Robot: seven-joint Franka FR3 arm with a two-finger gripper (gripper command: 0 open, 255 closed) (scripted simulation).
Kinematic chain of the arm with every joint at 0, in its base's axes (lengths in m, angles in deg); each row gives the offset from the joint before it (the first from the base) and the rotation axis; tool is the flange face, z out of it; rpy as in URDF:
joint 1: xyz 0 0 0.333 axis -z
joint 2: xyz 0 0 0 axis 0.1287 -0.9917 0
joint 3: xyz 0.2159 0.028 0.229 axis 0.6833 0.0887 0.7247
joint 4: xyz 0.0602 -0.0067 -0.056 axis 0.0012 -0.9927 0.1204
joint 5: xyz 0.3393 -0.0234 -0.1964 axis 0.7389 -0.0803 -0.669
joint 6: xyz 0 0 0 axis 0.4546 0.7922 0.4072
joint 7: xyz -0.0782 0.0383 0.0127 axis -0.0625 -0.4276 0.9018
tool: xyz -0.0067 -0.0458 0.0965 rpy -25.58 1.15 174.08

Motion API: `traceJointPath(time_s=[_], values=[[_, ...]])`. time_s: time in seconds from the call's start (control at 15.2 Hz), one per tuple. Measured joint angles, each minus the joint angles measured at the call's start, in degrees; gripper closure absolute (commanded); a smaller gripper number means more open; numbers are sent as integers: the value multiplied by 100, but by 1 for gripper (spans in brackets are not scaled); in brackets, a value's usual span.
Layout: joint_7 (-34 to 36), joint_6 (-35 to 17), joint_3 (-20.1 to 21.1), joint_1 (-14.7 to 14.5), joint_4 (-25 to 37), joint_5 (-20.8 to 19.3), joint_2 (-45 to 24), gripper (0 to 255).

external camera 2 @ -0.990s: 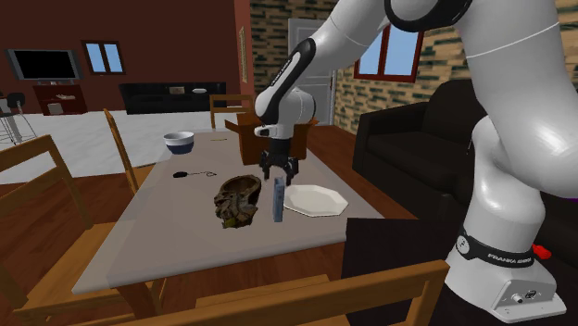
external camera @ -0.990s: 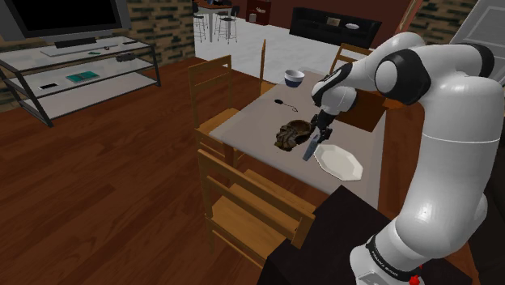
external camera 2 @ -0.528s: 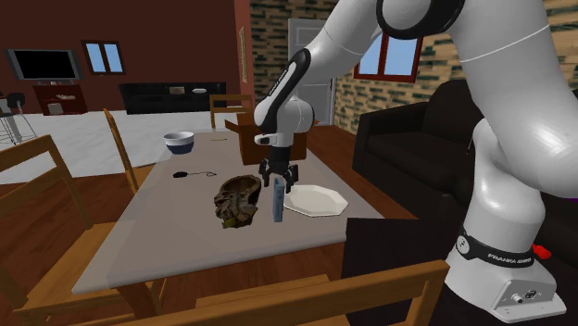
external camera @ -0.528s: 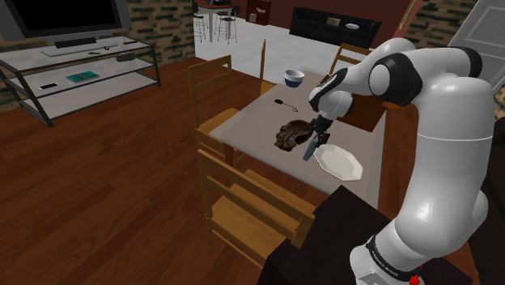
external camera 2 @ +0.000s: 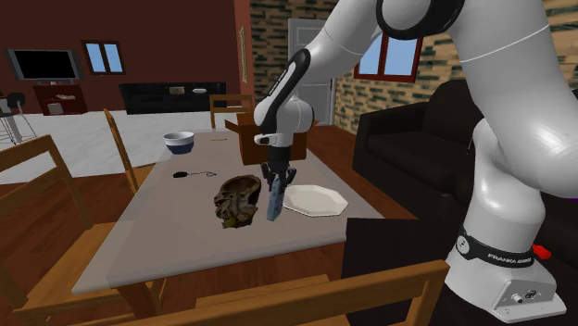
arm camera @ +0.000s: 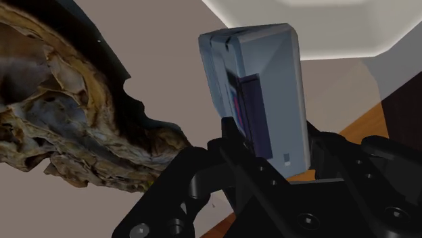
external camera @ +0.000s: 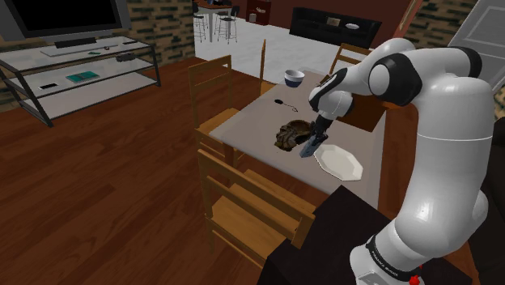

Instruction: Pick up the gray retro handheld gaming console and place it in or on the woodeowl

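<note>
A room with a dark wooden floor and brick walls holds a pale worktop (external camera: 251, 129) (external camera 2: 176, 231) (arm camera: 159, 57) ringed by wooden chairs (external camera: 243, 202), with a glass-shelved TV stand (external camera: 81, 73) off at the shoulder view's left. Over the middle of the worktop the white arm (external camera: 441, 121) reaches down, and its black tool (external camera: 314, 144) (external camera 2: 276, 181) (arm camera: 270, 152) is closed on the grey handheld console (external camera: 310, 149) (external camera 2: 275, 199) (arm camera: 260, 88), gripping it by its upper end. The console hangs tilted, its lower end low over the worktop between the brown, rough-grained wooden bowl (external camera: 291, 133) (external camera 2: 237, 201) (arm camera: 61, 128) and the white plate (external camera: 340, 162) (external camera 2: 315, 199) (arm camera: 338, 34). Whether that lower end touches the surface cannot be told. In the wrist view the console sits just beside the bowl's ragged rim, apart from it, with the plate beyond. Farther along the worktop stand a blue-and-white bowl (external camera: 294, 77) (external camera 2: 179, 142), a small black object (external camera: 279, 102) (external camera 2: 181, 173) and a brown box (external camera: 360, 109) (external camera 2: 245, 139).
</note>
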Motion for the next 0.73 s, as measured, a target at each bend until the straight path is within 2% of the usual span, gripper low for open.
traceJointPath(time_s=[0.73], values=[[73,105,-61,-40,-6,-93,119,255]])
